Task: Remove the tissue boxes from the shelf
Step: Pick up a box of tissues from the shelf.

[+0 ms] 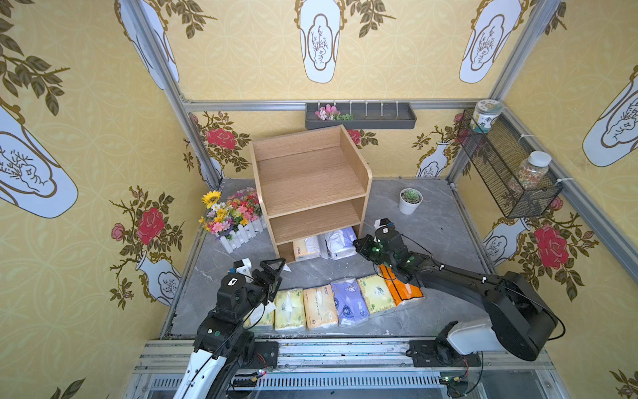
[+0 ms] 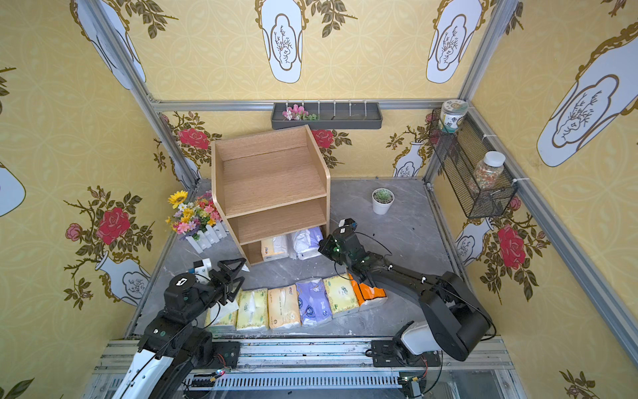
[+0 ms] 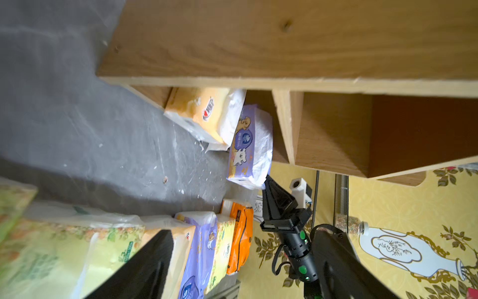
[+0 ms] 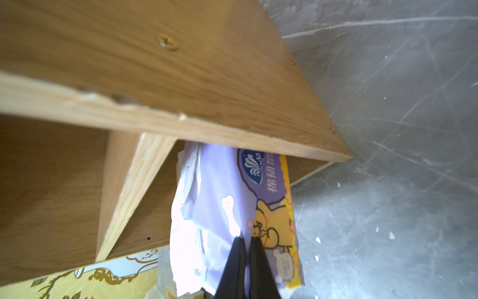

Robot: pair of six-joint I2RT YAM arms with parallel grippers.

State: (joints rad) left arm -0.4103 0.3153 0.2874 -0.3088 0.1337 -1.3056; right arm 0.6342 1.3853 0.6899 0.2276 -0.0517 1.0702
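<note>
The shelf (image 1: 310, 179) is pale wood; the lavender pack (image 4: 219, 181) shows yellow cartoon animals.

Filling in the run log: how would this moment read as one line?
right pincer: shut on lavender pack, shelf bottom tier | left pincer: open, empty | cream pack beside it

A blue oval badge on the lavender tissue pack (image 4: 227, 196), at the right of the bottom tier of the shelf (image 4: 181, 77), reads "inda". This is probably Vinda, with the first letter merging into the crest. The white characters 棉韧 stand beside the badge. To its left, the cream pack (image 3: 201, 111) bears a red heart mark. Its lettering is too blurred to read, as is the print on the packs in the near row (image 1: 321, 305).
</note>
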